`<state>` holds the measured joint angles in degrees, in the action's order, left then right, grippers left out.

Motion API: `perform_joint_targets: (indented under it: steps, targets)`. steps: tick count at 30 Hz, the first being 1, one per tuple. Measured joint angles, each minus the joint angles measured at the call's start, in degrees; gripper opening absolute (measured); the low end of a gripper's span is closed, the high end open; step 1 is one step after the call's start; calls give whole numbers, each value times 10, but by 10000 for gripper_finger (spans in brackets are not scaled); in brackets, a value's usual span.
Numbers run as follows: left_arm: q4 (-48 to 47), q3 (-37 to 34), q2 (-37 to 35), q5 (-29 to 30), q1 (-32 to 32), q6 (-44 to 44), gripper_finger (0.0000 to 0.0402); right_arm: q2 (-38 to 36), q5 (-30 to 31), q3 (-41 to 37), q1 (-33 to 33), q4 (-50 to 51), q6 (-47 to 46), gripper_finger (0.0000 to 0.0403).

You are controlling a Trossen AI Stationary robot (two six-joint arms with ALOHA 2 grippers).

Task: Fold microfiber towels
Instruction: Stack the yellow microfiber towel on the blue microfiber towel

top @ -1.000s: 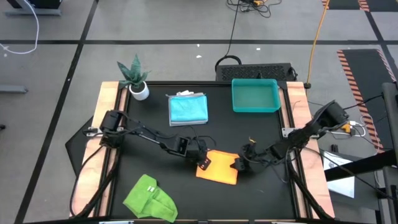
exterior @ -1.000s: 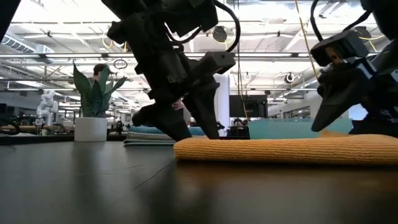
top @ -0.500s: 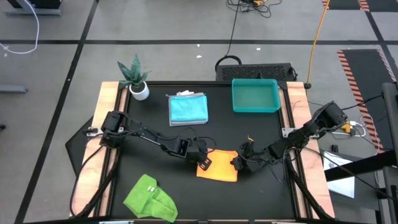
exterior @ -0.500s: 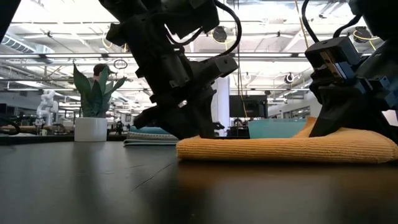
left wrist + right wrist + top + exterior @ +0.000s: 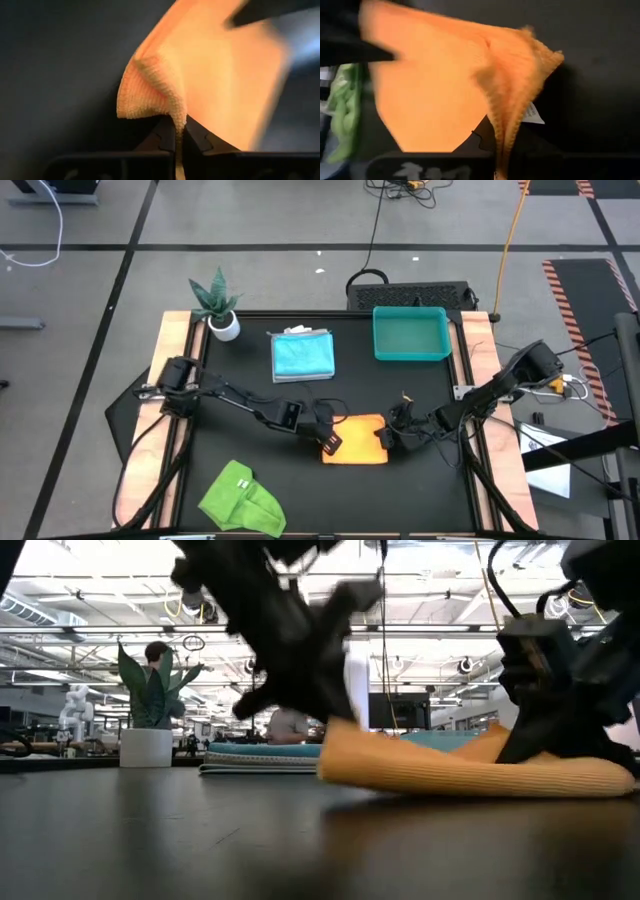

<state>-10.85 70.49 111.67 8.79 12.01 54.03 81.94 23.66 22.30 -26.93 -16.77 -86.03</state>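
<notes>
I have both grippers pinched shut on the yellow-orange towel [image 5: 355,439], which lies near the front middle of the black table [image 5: 250,395]. My left gripper [image 5: 329,443] clamps the towel's left edge; in the left wrist view the cloth bunches into a small peak right above my closed fingertips [image 5: 170,137]. My right gripper [image 5: 385,442] clamps the opposite edge, and the right wrist view shows a ridge of fabric drawn down between its fingers, with a small white tag [image 5: 534,113] beside it.

From table height the left side looks raised off the surface, though that part is blurred, so I hedge on how high.

The risk I see is a shallow bite: only a thin ridge sits in each pinch, so one corner could slip out mid-carry. If my two grippers travel unevenly, the folded towel will land skewed. The folded light blue towel [image 5: 303,355], the lime green towel [image 5: 240,498] and the teal tray [image 5: 410,333] sit well apart.
</notes>
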Motion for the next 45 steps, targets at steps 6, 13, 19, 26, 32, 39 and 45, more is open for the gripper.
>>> perform_joint_targets:
  steps: [6, 13, 19, 26, 32, 39, 45]
  targets:
    - [-37, 1, -72, 54, -3, -13, 4, -60, -13, 4, 32, -4, 57, 1]
    - [-109, 0, -132, 99, -27, -11, 2, -85, -75, 69, 140, 9, 191, 1]
    - [-203, 1, -182, 139, -65, 1, 1, -75, -165, 131, 268, 35, 297, 0]
    - [-280, 1, -210, 145, -143, -35, 1, -21, -267, 215, 405, 40, 388, 0]
    - [-309, 2, -215, 123, -230, -106, 1, 108, -330, 342, 476, 63, 441, 0]
    - [-346, 2, -211, 94, -318, -184, 0, 211, -368, 435, 521, 104, 470, 0]
    - [-337, -17, -208, 78, -359, -212, 0, 249, -373, 447, 540, 85, 469, 0]
